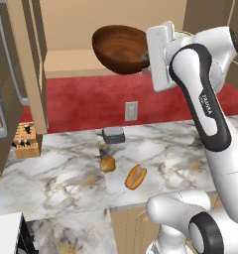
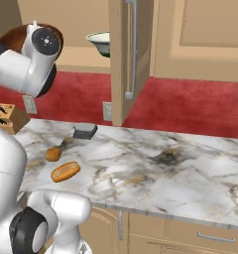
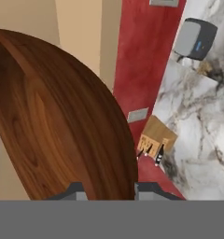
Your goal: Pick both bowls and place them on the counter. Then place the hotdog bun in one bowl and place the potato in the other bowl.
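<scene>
A wooden knife block stands at the far left against the red backsplash. A small grey box lies to its right, below a pale wall outlet. An open tan cabinet door with a long metal handle hangs above.

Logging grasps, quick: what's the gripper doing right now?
Gripper: closed on the rim of the glossy dark brown wood-like bowl, held tilted in the air.

Arm raised high, fingers clamped on something between them.
</scene>
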Tool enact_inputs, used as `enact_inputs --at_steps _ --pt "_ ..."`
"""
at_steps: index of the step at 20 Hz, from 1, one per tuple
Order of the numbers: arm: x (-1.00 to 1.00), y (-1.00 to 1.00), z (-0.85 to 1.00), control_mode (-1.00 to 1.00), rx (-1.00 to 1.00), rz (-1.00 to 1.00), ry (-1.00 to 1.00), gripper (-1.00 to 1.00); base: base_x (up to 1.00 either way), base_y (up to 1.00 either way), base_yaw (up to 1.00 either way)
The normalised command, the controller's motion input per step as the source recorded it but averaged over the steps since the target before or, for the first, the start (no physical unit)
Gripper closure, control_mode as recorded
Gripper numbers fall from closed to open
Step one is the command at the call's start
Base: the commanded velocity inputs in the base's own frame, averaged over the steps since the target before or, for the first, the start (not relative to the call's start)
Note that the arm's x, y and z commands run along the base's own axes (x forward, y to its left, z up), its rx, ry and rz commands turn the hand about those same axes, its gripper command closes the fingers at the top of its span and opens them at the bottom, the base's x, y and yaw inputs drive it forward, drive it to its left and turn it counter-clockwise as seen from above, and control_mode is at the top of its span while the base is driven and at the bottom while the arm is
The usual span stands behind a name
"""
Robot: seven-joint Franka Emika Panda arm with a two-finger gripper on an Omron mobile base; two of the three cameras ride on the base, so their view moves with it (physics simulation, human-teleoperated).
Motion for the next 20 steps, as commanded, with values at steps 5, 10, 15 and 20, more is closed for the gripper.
enact_inputs --at_steps 5,10,15,20 --pt "-0.74 -0.23 -0.16 -1.0 0.0 -0.08 0.0 1.0 0.0 0.0 0.0" --pt "-0.65 -0.14 -0.2 -1.0 0.0 -0.08 0.09 1.0 0.0 0.0 0.0" --pt "-0.56 -0.1 -0.22 -1.0 0.0 -0.09 0.25 1.0 0.0 0.0 0.0" --pt "-0.41 -0.14 -0.33 -1.0 0.0 -0.05 0.35 1.0 0.0 0.0 0.0"
